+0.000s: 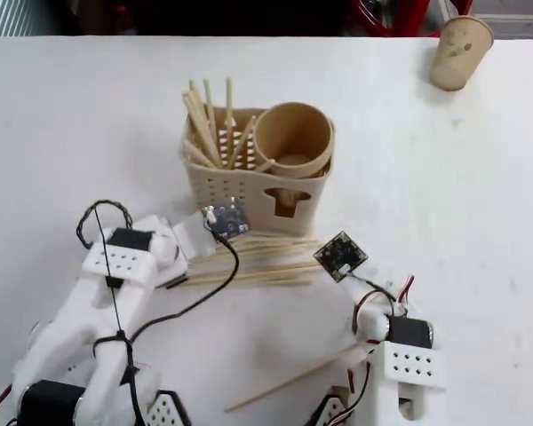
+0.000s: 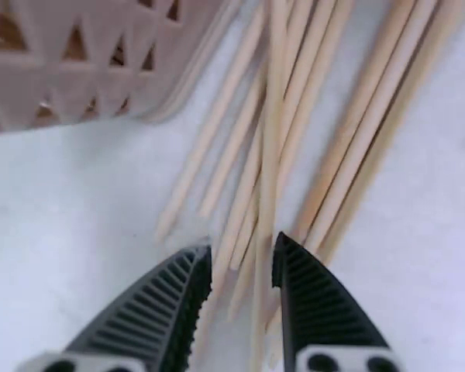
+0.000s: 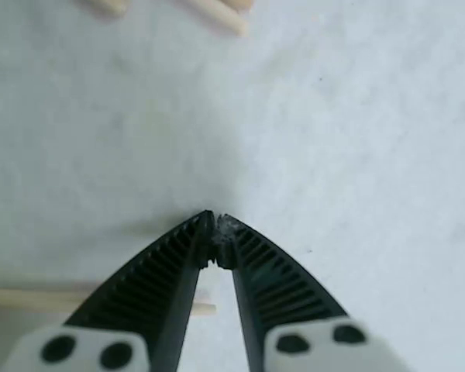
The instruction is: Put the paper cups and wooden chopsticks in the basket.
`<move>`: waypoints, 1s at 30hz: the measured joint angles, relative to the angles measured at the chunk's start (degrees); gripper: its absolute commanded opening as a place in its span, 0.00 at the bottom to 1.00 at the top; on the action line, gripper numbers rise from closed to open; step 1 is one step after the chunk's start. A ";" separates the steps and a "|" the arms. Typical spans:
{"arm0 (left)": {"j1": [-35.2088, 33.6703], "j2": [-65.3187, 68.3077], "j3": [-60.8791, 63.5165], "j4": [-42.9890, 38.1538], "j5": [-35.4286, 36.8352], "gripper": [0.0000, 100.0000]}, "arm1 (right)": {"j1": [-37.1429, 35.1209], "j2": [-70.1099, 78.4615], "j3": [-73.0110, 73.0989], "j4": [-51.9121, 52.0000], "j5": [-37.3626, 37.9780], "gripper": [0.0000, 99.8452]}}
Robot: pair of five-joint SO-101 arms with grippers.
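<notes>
- High view: the basket [image 1: 249,191] holds one paper cup [image 1: 293,140] and a sheaf of standing chopsticks [image 1: 209,120]. A chopstick pile [image 1: 266,264] lies on the table [image 1: 89,106] just in front of the basket. A lone chopstick [image 1: 289,380] lies nearer the arms, and a second paper cup [image 1: 460,51] sits well apart at the far corner. The left arm [image 1: 115,266] is at one end of the pile; the right arm [image 1: 407,355] is beside the lone chopstick.
- Left wrist view: the left gripper [image 2: 242,256] is partly open and low over the pile. A few sticks run through the gap, but nothing looks pinched yet. The basket wall is near, beyond the sticks. The step in hand appears to be a pickup from the pile. Next, the jaws need to close on those sticks and lift them clear.
- Right wrist view: the right gripper [image 3: 215,221] is closed tip to tip and empty, just above the table. The lone chopstick lies behind its fingers, and the ends of the pile lie ahead.
</notes>
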 measured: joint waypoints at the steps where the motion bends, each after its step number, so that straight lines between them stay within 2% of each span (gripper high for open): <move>1: 0.00 0.00 0.00 0.00 0.00 0.12 | 0.00 0.00 0.00 0.00 0.00 0.02; 19: -0.18 0.00 3.43 -2.73 0.00 0.11 | 0.00 0.00 0.00 0.00 0.00 0.02; 25: -0.26 3.60 2.90 -2.81 0.00 0.11 | 0.00 0.00 0.00 0.00 0.00 0.02; 30: -0.26 3.87 2.81 -2.73 0.00 0.02 | 0.00 0.00 0.00 0.00 0.00 0.02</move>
